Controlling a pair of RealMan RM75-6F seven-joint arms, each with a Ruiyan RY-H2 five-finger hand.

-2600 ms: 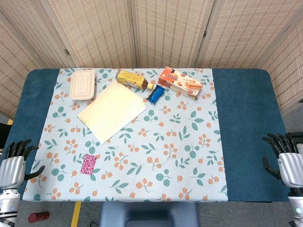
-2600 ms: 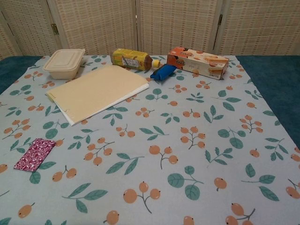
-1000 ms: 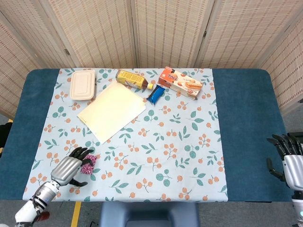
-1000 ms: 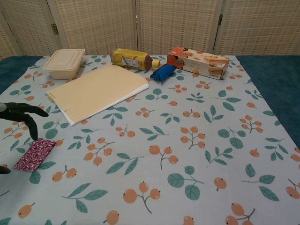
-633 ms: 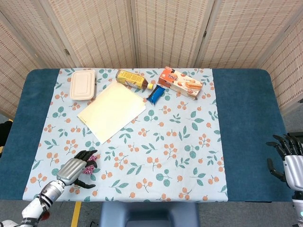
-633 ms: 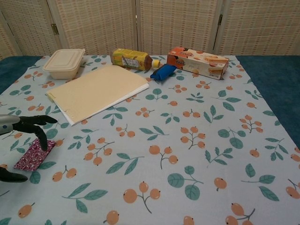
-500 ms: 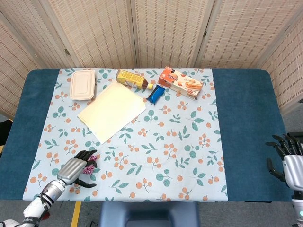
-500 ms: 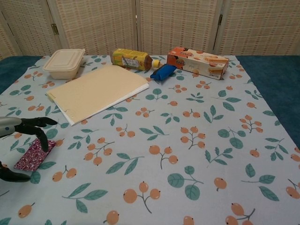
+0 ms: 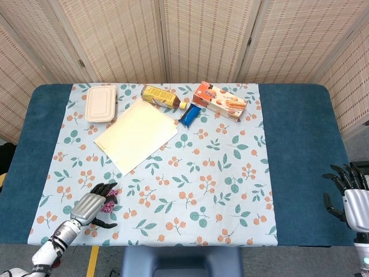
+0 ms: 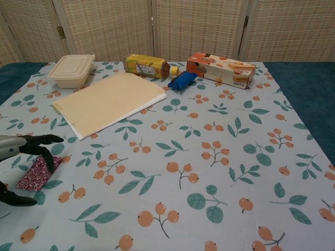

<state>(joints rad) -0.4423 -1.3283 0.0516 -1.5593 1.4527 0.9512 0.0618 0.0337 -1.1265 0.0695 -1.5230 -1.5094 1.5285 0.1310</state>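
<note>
A small pink patterned packet [image 9: 108, 203] [image 10: 37, 173] lies flat on the floral tablecloth [image 9: 190, 173] near the front left. My left hand [image 9: 91, 206] [image 10: 22, 155] hangs over it, fingers arched above its far end and thumb [image 10: 17, 199] spread apart on the cloth side. Whether the fingertips touch the packet I cannot tell; nothing is gripped. My right hand [image 9: 352, 198] stays beyond the table's right edge, fingers spread, holding nothing; the chest view does not show it.
At the back lie a beige lidded container [image 9: 101, 103] [image 10: 72, 70], a tea bottle on its side [image 9: 161, 96] [image 10: 147, 66], a blue packet [image 9: 191, 115] [image 10: 182, 80] and an orange biscuit box [image 9: 219, 100] [image 10: 221, 68]. A cream pad [image 9: 136, 134] [image 10: 109, 102] lies left of centre.
My left hand came in from the table's left front edge to the pink packet and settled much lower over it. The right hand barely shifted. Objects have not moved.
</note>
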